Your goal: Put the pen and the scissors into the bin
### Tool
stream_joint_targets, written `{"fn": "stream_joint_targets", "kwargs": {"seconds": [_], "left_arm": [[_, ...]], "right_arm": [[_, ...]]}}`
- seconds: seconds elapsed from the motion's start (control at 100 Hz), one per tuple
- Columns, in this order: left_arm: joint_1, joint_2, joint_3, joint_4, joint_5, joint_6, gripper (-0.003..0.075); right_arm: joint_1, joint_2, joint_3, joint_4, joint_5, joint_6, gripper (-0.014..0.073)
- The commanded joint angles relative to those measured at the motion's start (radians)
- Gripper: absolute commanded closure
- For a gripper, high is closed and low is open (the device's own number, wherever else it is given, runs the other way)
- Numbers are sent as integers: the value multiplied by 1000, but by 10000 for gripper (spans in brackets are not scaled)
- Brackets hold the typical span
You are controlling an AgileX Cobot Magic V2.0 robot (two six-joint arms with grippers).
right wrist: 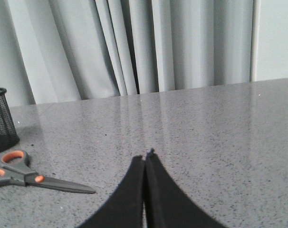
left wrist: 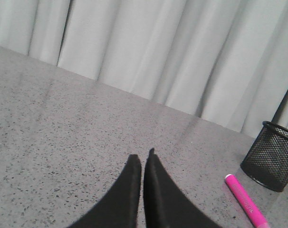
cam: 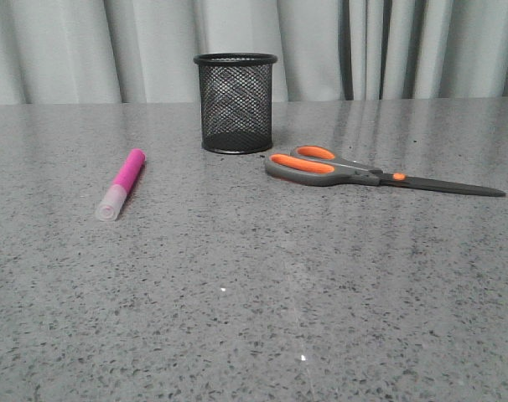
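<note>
Across the lower half of the front view, the grey speckled worktop [cam: 254, 318] lies bare; neither arm shows there. Left of centre lies the pen [cam: 121, 184], its whitish cap nearest the camera. Right of centre the scissors [cam: 367, 172] lie flat, handles toward the middle. Behind both, the bin [cam: 235, 102] stands upright before the curtain [cam: 422, 46]. Each wrist view shows fingers pressed together, empty: the left end effector [left wrist: 143, 159], with the pen cut off at the frame's lower edge, and the right end effector [right wrist: 145, 159], with scissors and bin cropped at the left edge.
</note>
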Motion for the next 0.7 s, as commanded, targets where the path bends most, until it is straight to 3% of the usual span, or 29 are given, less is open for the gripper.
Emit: {"fn": "stream_joint_targets", "kwargs": {"seconds": [0.0,0.2,0.49,0.69], "left_arm": [[0,-33,45,-59,-76,-6,739],[0,-33,43,-213,-76,-6,739],[0,-21,-47,-235,13,-4,740],[0,100,-216,-99,152,-2,740]], "right_arm": [[-6,-21,13,73,-86,3,670],[-6,-21,13,312,-82,3,670],[-6,-2,-72,315,53,3,657],[-6,145,-229,258,200,1,657]]}}
